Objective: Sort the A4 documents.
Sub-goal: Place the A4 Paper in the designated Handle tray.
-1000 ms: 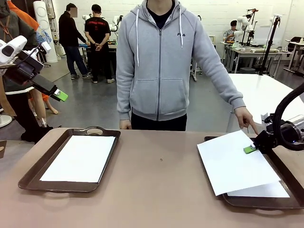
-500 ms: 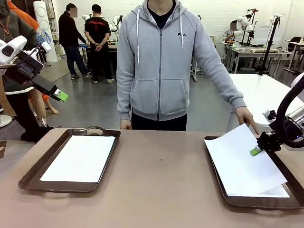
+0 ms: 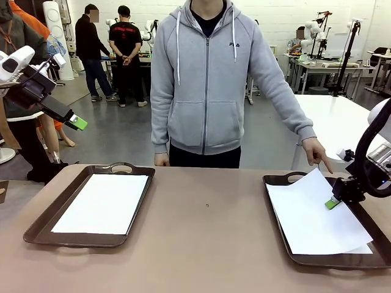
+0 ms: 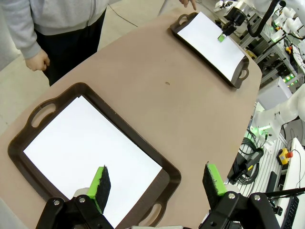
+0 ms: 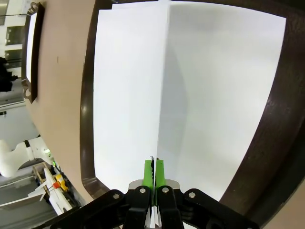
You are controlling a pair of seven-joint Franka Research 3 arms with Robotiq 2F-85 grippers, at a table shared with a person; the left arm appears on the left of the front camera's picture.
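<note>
My right gripper [image 3: 333, 203] is shut on the edge of a white A4 sheet [image 3: 308, 213] that lies slightly lifted over the right dark brown tray [image 3: 273, 204]. In the right wrist view the green pads [image 5: 148, 172] pinch that sheet [image 5: 126, 86] edge-on, above another white sheet [image 5: 224, 86] in the tray [image 5: 87, 119]. The left tray [image 3: 38, 224] holds a white sheet [image 3: 104, 202]. High at the far left my left gripper [image 3: 76, 123] hangs open, above that tray's sheet [image 4: 90, 148]; nothing is between its fingers [image 4: 101, 180].
A person in a grey hoodie stands at the far edge, one hand [image 3: 317, 152] pointing down by the right tray's back rim, the other hand [image 3: 161, 160] at the table edge. Bare table [image 3: 208, 232] lies between the trays.
My right gripper has carried the top sheet rightward and lower, from hanging skewed over the tray's left rim to lying nearly square inside it. The left arm has not moved.
</note>
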